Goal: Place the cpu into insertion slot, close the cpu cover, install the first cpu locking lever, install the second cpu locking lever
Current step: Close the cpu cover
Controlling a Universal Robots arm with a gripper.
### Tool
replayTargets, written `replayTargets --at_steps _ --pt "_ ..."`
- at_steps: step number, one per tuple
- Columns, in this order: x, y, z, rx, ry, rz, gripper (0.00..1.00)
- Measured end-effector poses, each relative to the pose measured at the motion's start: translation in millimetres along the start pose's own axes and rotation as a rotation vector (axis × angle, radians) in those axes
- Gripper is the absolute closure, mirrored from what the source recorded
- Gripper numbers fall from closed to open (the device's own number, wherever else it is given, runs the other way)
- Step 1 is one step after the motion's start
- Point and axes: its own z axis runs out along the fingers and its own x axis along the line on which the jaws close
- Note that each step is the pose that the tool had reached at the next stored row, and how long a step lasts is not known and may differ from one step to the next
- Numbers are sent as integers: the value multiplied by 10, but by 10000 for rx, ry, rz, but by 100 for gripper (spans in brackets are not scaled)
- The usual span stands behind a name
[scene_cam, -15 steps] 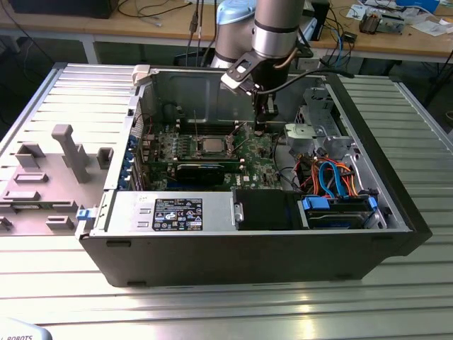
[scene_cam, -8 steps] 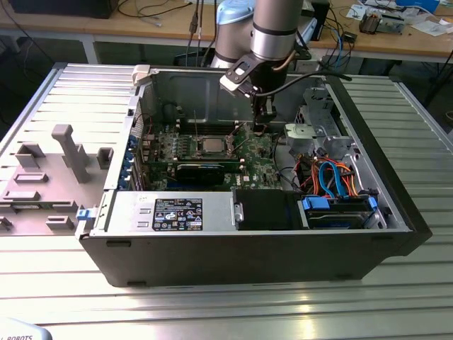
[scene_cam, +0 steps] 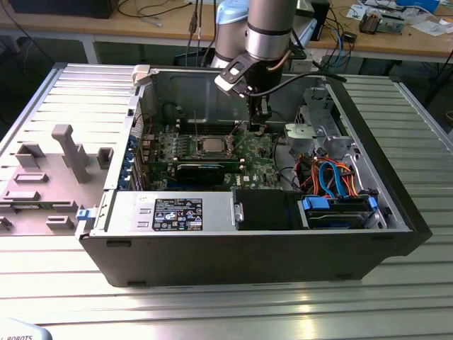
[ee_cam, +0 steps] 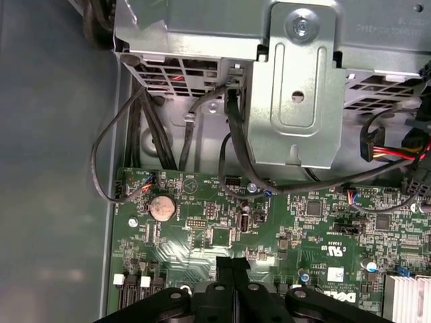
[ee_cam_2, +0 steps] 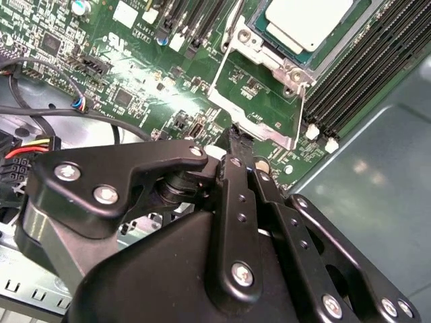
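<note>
Gripper (ee_cam_2: pixel 237 136), clenched, seemingly touches the open cpu cover (ee_cam_2: pixel 269 131) at its free edge, near the cpu (ee_cam_2: pixel 306 23).

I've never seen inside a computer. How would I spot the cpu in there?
Look into the open computer case, at the green motherboard on its floor. Near the board's middle sits the cpu, a flat square with a dull silver top, unlike the long black memory slots beside it.

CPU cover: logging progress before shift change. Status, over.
Gripper jaws together, tip at the cpu cover free edge. Cpu sits in the insertion slot, cover not closed over it. Nothing blocking seen.
</note>
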Motion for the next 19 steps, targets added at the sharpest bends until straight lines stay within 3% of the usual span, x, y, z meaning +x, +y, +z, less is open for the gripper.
replayTargets --at_steps 19 --pt "11 -145 -7 -79 40 3 89"
